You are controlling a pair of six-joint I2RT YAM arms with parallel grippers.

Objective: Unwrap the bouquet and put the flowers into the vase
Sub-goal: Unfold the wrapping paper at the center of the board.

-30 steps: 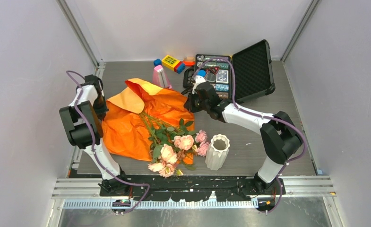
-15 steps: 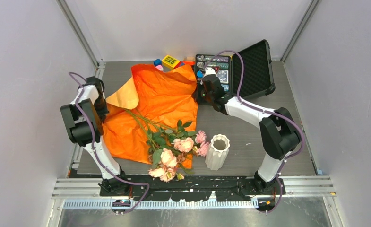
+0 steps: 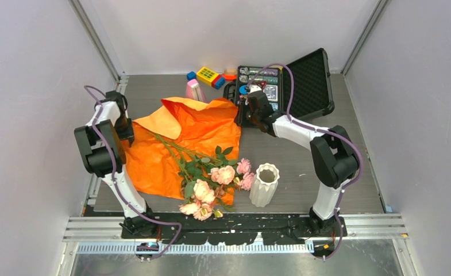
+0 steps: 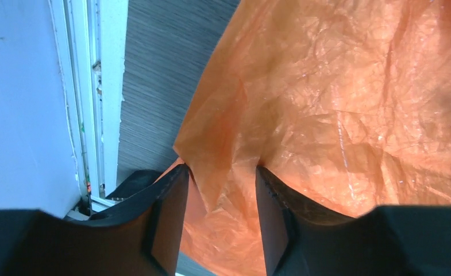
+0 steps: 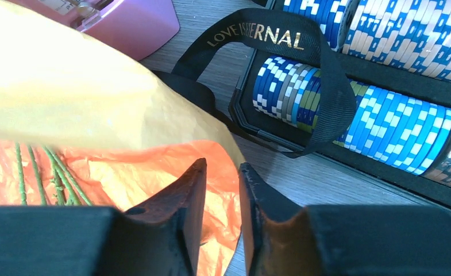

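Grey wood-grain table (image 3: 303, 167) boxed in by plain white walls, and the orange paper (image 3: 203, 123) is spread wide open across its left half. The flowers (image 3: 211, 178) lie flat on that sheet, blooms bunched at the near edge, green stems fanning away to the far left. The vase (image 3: 264, 184) stands upright just right of the blooms, on bare table. At the back there's an open black case (image 3: 309, 80) with rows of poker chips (image 5: 384, 132), a pink object (image 3: 194, 90), some coloured blocks (image 3: 208, 75), and the black ribbon (image 5: 303, 52) draped over the case's edge. The left arm is folded up tall at the table's left side, wrist tipped down; the left gripper (image 4: 220, 172) has its jaws standing apart with a loose fold of the paper's left edge between them. The right arm stretches far forward, elbow out right; the right gripper (image 5: 220, 167) sits at the sheet's far right corner beside the case, jaws slightly parted, paper edge in the narrow gap.
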